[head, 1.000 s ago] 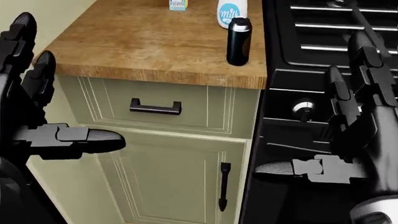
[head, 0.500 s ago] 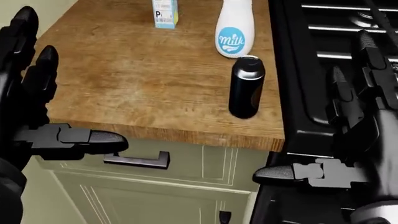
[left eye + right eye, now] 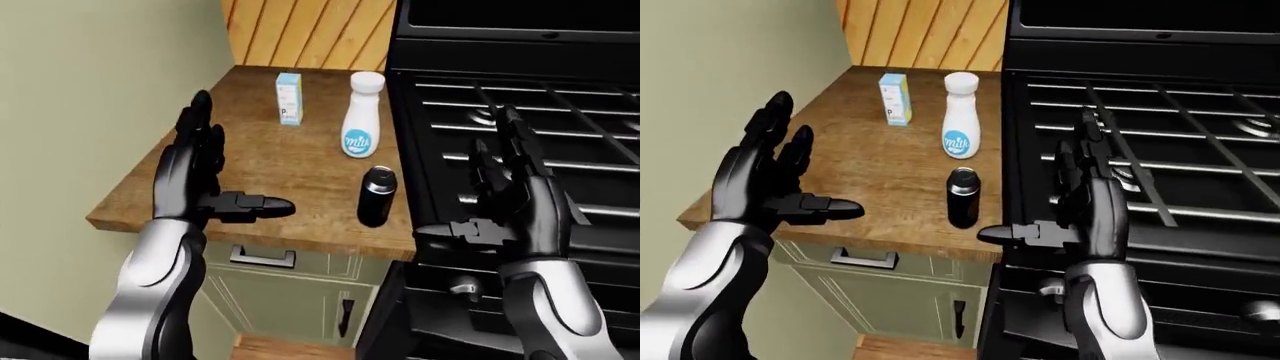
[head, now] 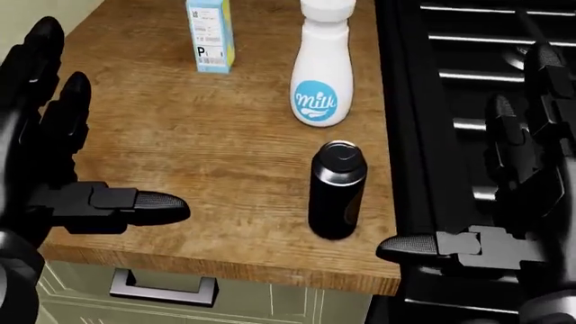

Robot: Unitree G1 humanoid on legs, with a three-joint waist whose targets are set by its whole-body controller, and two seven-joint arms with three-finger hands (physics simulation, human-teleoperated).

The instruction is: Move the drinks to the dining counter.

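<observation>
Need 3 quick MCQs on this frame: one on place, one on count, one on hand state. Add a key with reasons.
1. Where does the black can stand on the wooden counter?
A. Beside the stove, nearest the counter's lower edge in the head view
B. At the wall end, behind the carton
C. On the stove grates

2. How many drink containers are on the counter?
A. One
B. Three
C. Five

3. What state are the hands in?
A. Left shut on the can
B. Both open, holding nothing
C. Right shut on the milk bottle

Key: 1 A, the can sits below the milk bottle next to the stove. 2 B, can, milk bottle and small carton. 3 B, left hand and right hand show spread fingers clear of everything.
</observation>
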